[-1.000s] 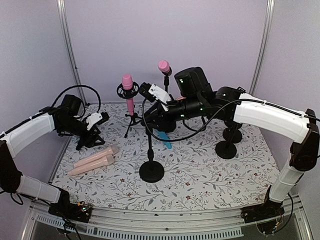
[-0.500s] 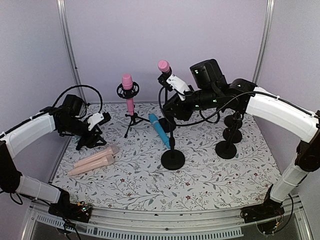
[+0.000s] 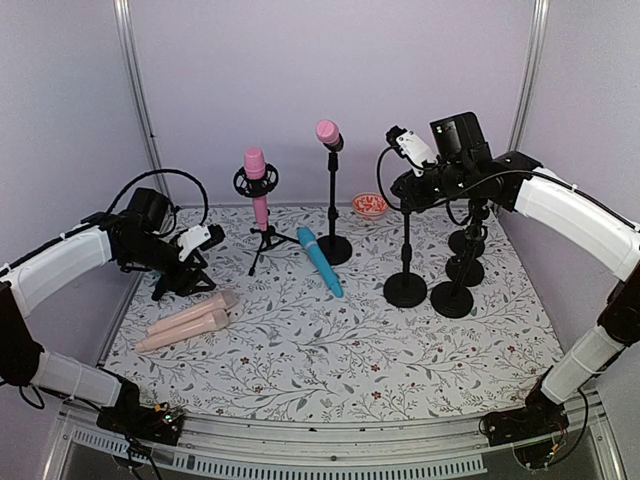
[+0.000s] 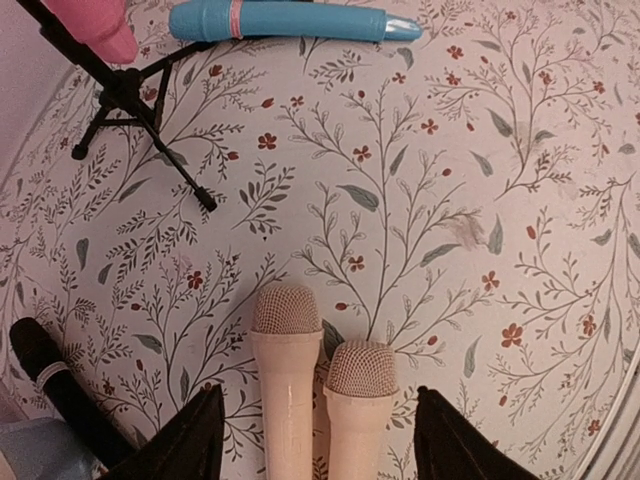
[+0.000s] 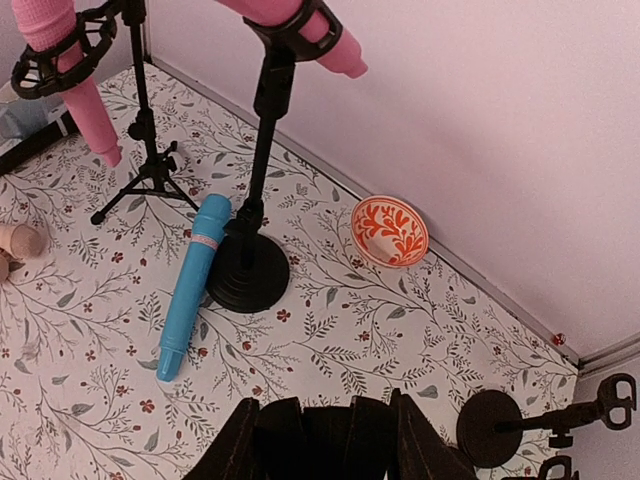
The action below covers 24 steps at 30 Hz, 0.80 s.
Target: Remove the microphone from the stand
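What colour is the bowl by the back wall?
Bowl: orange with white leaf pattern; clearest in right wrist view.

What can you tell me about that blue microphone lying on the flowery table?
The blue microphone is a long, slim cylinder, light blue and smooth like plastic. It has a narrow pinkish band nearer its far end and a paler, rounded tip at the near end. It lies flat on the floral table cover, slanting from back to front, right beside the round black base of the stand that holds a pink microphone. Whether it touches that base is unclear. Nothing grips it.
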Motion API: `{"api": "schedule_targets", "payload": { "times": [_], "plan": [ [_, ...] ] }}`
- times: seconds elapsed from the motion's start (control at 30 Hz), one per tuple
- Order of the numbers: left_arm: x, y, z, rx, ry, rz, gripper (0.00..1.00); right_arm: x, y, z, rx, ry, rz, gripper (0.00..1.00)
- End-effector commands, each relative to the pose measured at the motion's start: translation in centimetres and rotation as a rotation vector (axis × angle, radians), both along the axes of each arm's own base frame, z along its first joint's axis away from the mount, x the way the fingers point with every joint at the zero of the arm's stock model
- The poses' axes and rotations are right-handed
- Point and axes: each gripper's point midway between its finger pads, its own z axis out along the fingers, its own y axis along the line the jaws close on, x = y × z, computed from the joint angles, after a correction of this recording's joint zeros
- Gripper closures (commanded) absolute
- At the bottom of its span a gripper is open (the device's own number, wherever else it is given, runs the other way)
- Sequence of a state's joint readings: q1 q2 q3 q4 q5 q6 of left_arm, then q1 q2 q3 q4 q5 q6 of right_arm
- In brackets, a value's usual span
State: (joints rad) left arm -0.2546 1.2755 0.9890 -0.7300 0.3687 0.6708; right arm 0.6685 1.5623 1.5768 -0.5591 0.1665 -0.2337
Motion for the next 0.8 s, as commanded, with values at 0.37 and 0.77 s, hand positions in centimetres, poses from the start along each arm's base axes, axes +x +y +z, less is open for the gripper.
{"api": "schedule_targets", "payload": {
  "times": [0.37, 0.77],
  "plan": [
    [0.3, -0.4, 0.9, -0.001, -0.024, -0.006, 0.33, 3.6, -6.1, 1.1, 0.051, -0.1, -0.265, 0.91],
    [0.1, -0.2, 0.8, 0.003, -0.03, -0.004, 0.33, 7.2, -11.7, 0.9, -0.037, -0.138, -0.418, 0.92]
  ]
}}
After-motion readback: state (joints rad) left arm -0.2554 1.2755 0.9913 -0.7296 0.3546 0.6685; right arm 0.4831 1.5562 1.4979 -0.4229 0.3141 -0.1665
